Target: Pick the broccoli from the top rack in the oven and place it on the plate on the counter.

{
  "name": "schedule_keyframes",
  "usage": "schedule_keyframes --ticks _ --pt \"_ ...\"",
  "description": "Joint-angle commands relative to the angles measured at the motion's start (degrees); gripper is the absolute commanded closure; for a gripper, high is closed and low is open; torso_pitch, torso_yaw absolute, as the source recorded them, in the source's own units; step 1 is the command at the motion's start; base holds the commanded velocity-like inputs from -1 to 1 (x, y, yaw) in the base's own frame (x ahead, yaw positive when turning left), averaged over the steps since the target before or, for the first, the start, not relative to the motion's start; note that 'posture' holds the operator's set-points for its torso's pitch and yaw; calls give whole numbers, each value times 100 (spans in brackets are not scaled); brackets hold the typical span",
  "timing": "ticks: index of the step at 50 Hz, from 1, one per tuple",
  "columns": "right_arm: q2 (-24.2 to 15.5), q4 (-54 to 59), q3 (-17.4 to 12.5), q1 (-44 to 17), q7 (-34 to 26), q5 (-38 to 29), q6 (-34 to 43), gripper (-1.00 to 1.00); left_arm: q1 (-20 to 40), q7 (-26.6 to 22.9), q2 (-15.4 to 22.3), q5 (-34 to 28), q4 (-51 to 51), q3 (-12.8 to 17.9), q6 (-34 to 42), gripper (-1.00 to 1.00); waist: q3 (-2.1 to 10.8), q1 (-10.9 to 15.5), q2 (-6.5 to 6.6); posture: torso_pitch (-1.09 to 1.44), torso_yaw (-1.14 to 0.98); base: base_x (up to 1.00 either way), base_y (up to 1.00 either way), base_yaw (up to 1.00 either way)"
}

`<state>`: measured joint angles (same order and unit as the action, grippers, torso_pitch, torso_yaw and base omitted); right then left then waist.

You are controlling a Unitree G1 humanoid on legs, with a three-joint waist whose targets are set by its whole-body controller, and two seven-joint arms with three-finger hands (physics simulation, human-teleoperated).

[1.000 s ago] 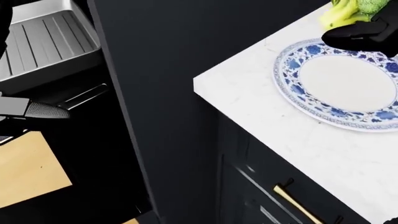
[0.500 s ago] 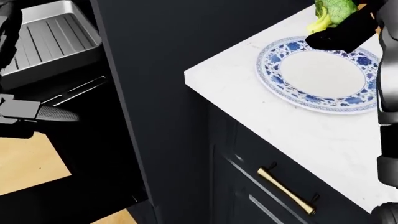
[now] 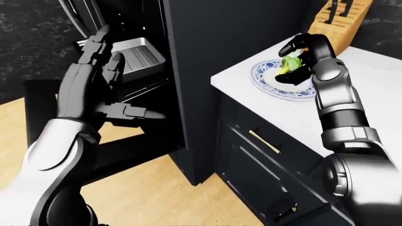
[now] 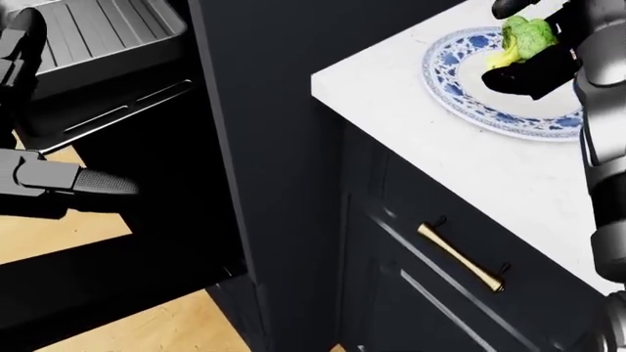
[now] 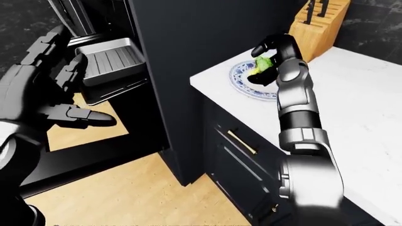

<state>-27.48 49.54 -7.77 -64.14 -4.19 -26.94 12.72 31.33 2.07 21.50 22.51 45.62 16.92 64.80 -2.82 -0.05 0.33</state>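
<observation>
Broccoli (image 4: pixel 526 37) is held in the right hand (image 3: pixel 300 61), whose black fingers (image 3: pixel 295 44) curl over its top while the thumb closes beneath it; the grip is closed round the vegetable. Green florets show between the digits, with a paler yellow-green stem toward the hand's left in the head view. Whether the broccoli touches the surface under it cannot be told.

Directly below the hand lies the plate (image 4: pixel 470 95), white in the middle with a blue patterned rim. The hand and broccoli sit over its upper right part in the head view. The plate rests on the counter (image 4: pixel 431 147), a white marbled top, near its left corner edge.

Beyond the hand, toward the top of the eye views, stands a wooden knife block (image 5: pixel 317 23) on the same counter, apart from the plate.

Under the counter, below the hand, is a dark cabinet (image 4: pixel 411 293) with a brass handle (image 4: pixel 460 258).

To the hand's left runs a tall dark panel (image 4: pixel 264 110), and past it the oven (image 3: pixel 135 80) stands open, with a grey ribbed tray (image 5: pixel 110 59) on its rack.

The left hand (image 3: pixel 94 89) is raised before the oven, fingers spread and straight, thumb pointing right, gripping nothing.

Pale wooden floor (image 5: pixel 138 193) shows at the bottom of the eye views.
</observation>
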Motion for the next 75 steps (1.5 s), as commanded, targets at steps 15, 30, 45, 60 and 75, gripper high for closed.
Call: schedule_keyframes --ticks 15,30,45,60,75 --pt "-208 -1 10 -144 379 106 -334 87 46 -241 -59 -305 91 95 -250 -100 232 26 -31 0 0 0 0 0" --pt "-202 98 4 -58 418 36 -397 0 18 -281 -70 -313 118 128 -239 -100 256 24 -33 0 0 0 0 0" --pt "-225 -161 9 92 254 -98 -251 -23 118 -229 -35 -234 139 148 -156 -100 197 19 -53 0 0 0 0 0" --pt "-357 -797 -55 6 -145 -141 10 -33 156 -148 -18 -136 225 173 -51 -100 160 7 -42 0 0 0 0 0" --pt "-1311 -4781 -963 1495 -2036 338 1518 -44 692 -17 580 471 58 794 386 -100 111 36 -95 0 0 0 0 0"
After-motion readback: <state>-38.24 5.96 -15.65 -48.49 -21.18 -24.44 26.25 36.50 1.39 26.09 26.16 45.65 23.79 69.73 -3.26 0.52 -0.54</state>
